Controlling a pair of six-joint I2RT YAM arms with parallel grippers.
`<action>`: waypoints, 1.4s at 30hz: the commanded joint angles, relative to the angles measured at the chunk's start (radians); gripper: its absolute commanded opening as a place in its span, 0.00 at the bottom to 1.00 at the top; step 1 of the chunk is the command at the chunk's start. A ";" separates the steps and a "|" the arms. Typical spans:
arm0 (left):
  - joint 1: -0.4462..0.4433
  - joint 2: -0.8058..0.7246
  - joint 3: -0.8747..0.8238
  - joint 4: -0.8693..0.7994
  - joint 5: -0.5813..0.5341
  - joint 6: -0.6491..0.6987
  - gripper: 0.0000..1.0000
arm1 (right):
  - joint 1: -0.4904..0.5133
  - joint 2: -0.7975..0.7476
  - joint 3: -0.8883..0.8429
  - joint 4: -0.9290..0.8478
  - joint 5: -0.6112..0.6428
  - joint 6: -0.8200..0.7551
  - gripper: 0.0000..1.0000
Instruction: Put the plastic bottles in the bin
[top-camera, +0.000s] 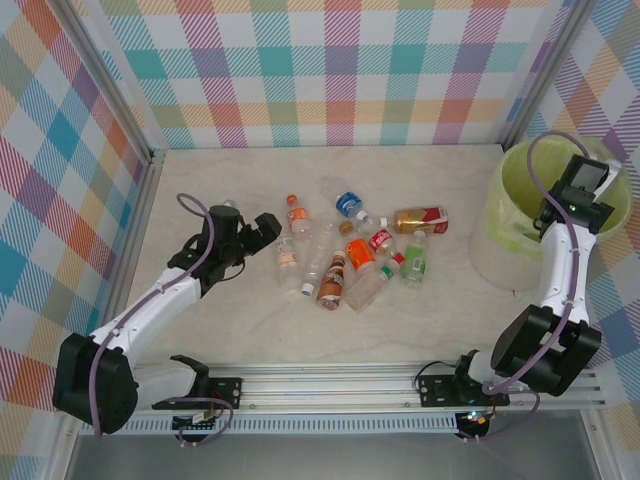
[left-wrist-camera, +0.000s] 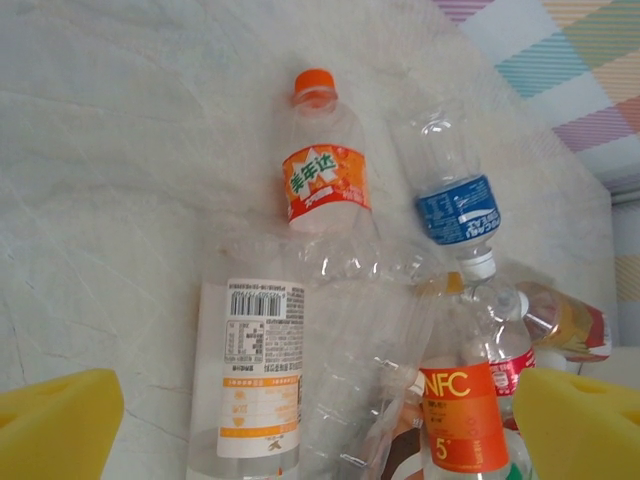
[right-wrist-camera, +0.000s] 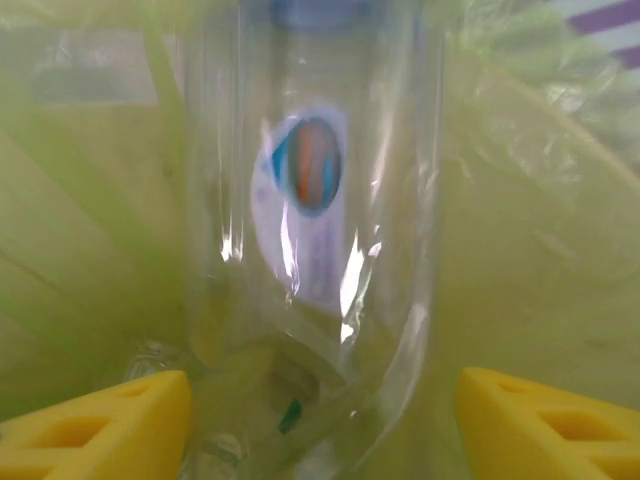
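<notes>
Several plastic bottles (top-camera: 350, 250) lie in a loose pile mid-table. My left gripper (top-camera: 268, 228) hovers at the pile's left edge, open. Between its yellow fingers (left-wrist-camera: 55, 425) are a white barcode-label bottle (left-wrist-camera: 255, 370), a crushed clear bottle (left-wrist-camera: 365, 340) and an orange NFC-label bottle (left-wrist-camera: 462, 415). Beyond them lie an orange-cap bottle (left-wrist-camera: 322, 165) and a blue-label bottle (left-wrist-camera: 455, 205). My right gripper (top-camera: 585, 185) is over the lime-green bin (top-camera: 520, 215), open. A clear bottle (right-wrist-camera: 310, 200) with a blue-and-orange label stands in front of its spread fingers (right-wrist-camera: 550, 425), against the bin's green inside (right-wrist-camera: 530, 220); neither finger touches it.
Checked walls enclose the table on three sides. The bin stands in the far right corner against the wall. A brown-and-red label bottle (top-camera: 420, 220) lies at the pile's right end, nearest the bin. A metal rail (top-camera: 400, 385) runs along the near edge.
</notes>
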 joint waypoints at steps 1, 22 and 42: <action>0.012 0.028 0.035 -0.035 0.038 -0.004 1.00 | -0.004 -0.015 0.019 -0.029 0.029 0.022 0.77; 0.015 0.170 0.084 -0.178 0.089 -0.004 1.00 | 0.088 -0.264 0.031 -0.057 -0.592 0.198 0.99; 0.019 0.161 0.062 -0.190 0.053 -0.016 1.00 | 0.556 -0.060 0.029 -0.216 -0.445 0.224 1.00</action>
